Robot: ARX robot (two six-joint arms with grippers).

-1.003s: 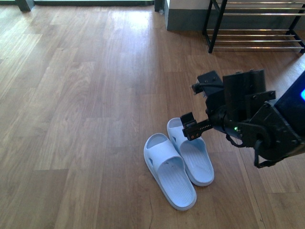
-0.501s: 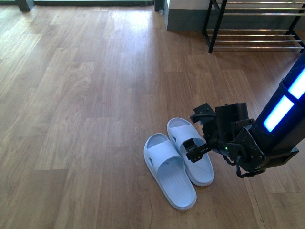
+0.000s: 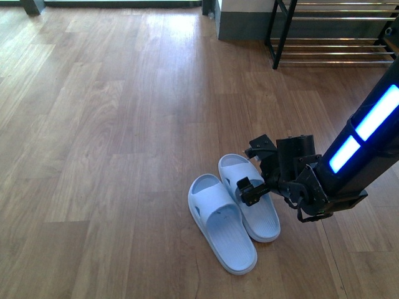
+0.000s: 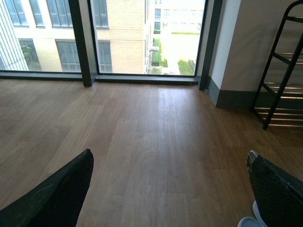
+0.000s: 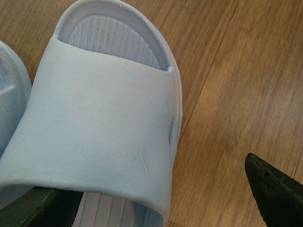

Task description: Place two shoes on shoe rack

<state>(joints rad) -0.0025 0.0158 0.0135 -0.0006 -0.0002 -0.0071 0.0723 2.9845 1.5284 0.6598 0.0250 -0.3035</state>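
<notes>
Wood-plank flooring [image 3: 112, 124] is seen pretty much everywhere, running back to tall windows [image 4: 142, 33] that are picked up in the left wrist view. Next biggest is the shoe rack [image 3: 336, 53], black side frames with thin chrome bars, parked against the wall at the far right of the front view and also caught in the left wrist view [image 4: 279, 85]. It's kept well apart from the shoes.

The right arm [image 3: 358, 146], with its glowing blue strips, is brought in low from the right side. The pale blue slide sandals [image 3: 223, 235] are laid side by side on the floor, toes pointed away from the robot, roughly mid-floor.

The right gripper [image 3: 254, 169] is held wide open just over the slide closer to the arm [image 3: 263, 218], at its strap. In the right wrist view that slide [image 5: 104, 118] fills the shot: one finger [image 5: 38, 208] is seen right at the strap's opening, the other finger [image 5: 274, 189] is out over bare floor past the slide's outer edge. Nothing is clamped yet; whether the strap is actually touched can't be told.

The left gripper [image 4: 169, 158] is spread wide too, with nothing held, just floor seen between its fingers [image 4: 61, 189].
</notes>
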